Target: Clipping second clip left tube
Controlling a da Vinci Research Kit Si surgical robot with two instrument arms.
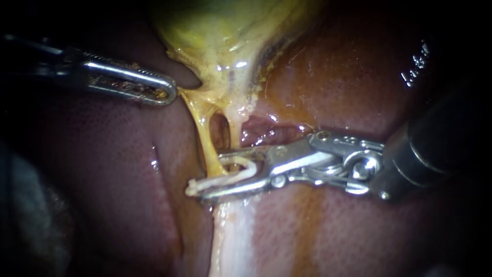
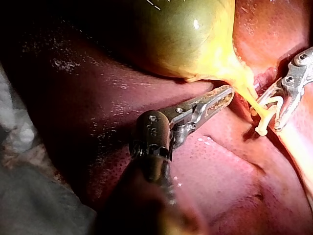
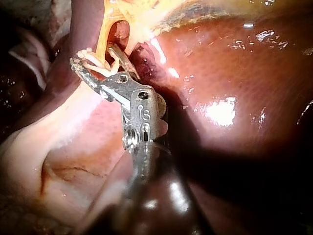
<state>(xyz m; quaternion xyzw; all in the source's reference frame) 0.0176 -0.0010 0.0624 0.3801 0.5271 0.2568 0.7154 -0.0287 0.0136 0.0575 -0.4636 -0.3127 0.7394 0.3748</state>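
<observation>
right instrument [image 1: 207, 175] straddles left tube [image 1: 206, 146]; clip [image 1: 233, 176] between its jaws

In the upper middle of the frame, gallbladder [image 1: 230, 36] on the liver [image 1: 348, 77]; at upper left, left instrument [image 1: 170, 94], tip at the gallbladder's edge; below the gallbladder, left tube [image 1: 202, 133] and right tube [image 1: 236, 131] side by side, the left tube inside the clip [image 1: 230, 177] at the tip of the right instrument [image 1: 207, 174], in from the right.

Place: surgical lab bench | signs: bare liver [image 1: 359, 77] and gallbladder [image 2: 186, 34], left instrument [image 1: 166, 95], right instrument [image 1: 207, 177], grey cloth [image 2: 39, 205] alongside
</observation>
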